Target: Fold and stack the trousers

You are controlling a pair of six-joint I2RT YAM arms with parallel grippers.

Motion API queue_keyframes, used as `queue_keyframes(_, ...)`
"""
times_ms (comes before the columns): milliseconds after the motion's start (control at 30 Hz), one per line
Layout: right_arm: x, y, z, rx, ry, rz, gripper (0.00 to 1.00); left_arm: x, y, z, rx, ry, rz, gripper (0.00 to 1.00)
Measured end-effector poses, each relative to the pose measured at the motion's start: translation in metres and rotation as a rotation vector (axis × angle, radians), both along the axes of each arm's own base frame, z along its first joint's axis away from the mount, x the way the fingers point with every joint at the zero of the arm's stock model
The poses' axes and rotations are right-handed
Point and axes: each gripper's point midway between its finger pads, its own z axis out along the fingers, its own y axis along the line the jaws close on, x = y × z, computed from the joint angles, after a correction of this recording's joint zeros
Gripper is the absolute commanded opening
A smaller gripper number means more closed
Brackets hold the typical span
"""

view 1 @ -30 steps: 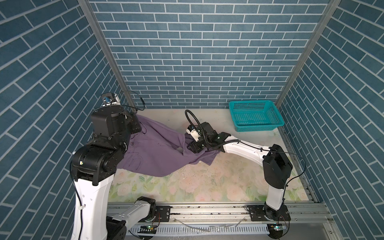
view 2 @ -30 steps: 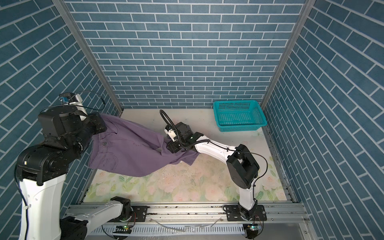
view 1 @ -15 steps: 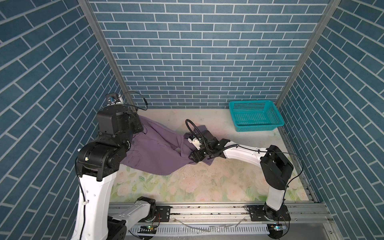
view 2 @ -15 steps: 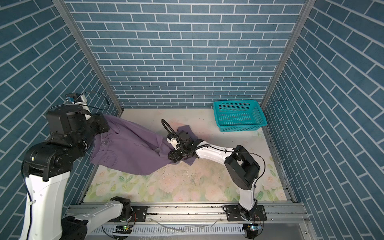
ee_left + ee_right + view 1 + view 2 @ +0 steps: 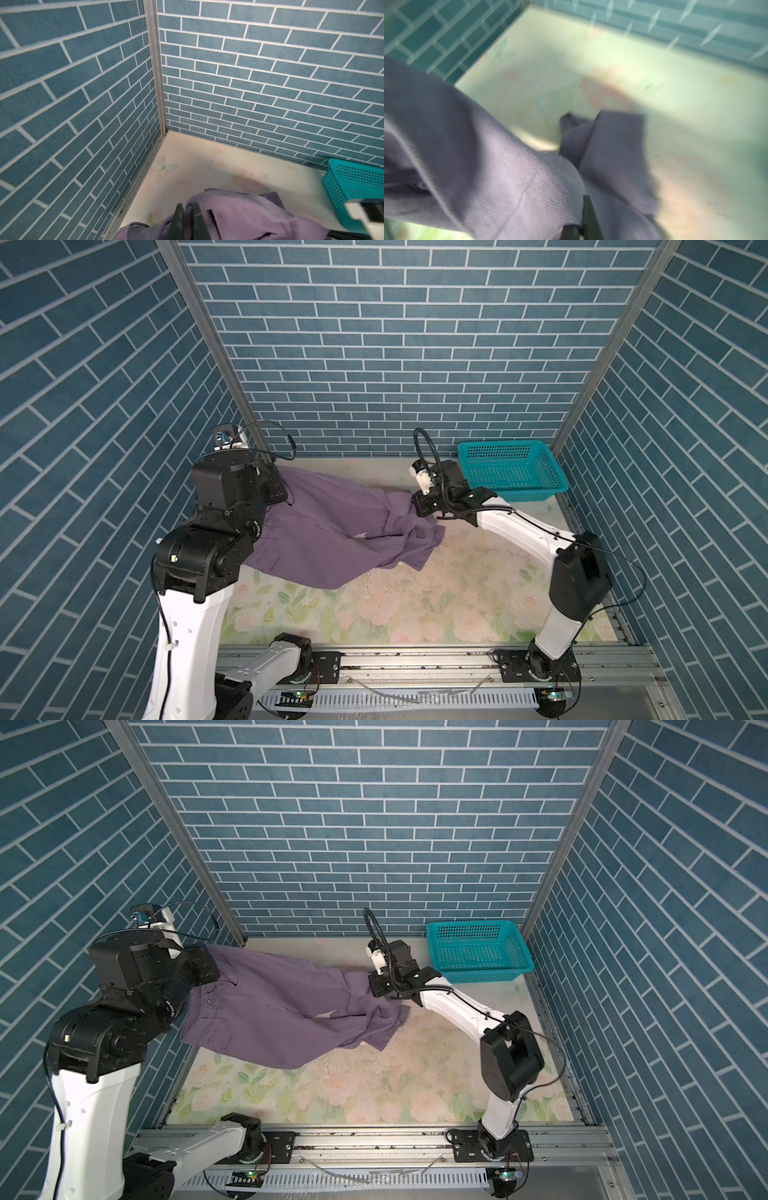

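Table (image 5: 457,597): trousers (image 5: 328,531) btwn L tool (image 5: 188,211), R tool (image 5: 581,225)

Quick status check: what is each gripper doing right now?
Left gripper: closed, holding the trousers at the waistband.
Right gripper: closed, holding the trousers by a bunched leg.
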Motion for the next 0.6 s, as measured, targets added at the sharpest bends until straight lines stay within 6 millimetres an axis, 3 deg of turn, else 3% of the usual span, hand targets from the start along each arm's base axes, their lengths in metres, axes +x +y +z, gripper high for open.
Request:
queue_keyframes(100, -0.008, -0.038, 0.078, 0.005, -0.203, -0.071, 0.0, -0.001, 0.0, -0.001, -0.001, -0.003, 0.0, 0.0)
queue_keyframes(267, -0.056, -0.102, 0.203, 0.078, -0.519, -0.166, 0.0, -0.007, 0.002, 0.006, -0.006, -0.031, 0.006, 0.0)
queue_keyframes(367, -0.083, -0.136, 0.254, 0.14, -0.658, -0.228, 0.0, -0.012, 0.005, 0.011, -0.008, -0.051, 0.014, 0.0)
queue_keyframes(433, -0.091, -0.149, 0.272, 0.159, -0.717, -0.257, 0.0, -0.015, 0.006, 0.012, -0.011, -0.059, 0.015, 0.0)
queue_keyframes(500, -0.088, -0.149, 0.277, 0.155, -0.743, -0.268, 0.0, -0.016, 0.006, 0.014, -0.015, -0.067, 0.016, 0.0)
queue_keyframes(600, -0.054, -0.122, 0.25, 0.082, -0.692, -0.253, 0.0, -0.017, 0.009, 0.015, -0.017, -0.072, 0.033, 0.0)
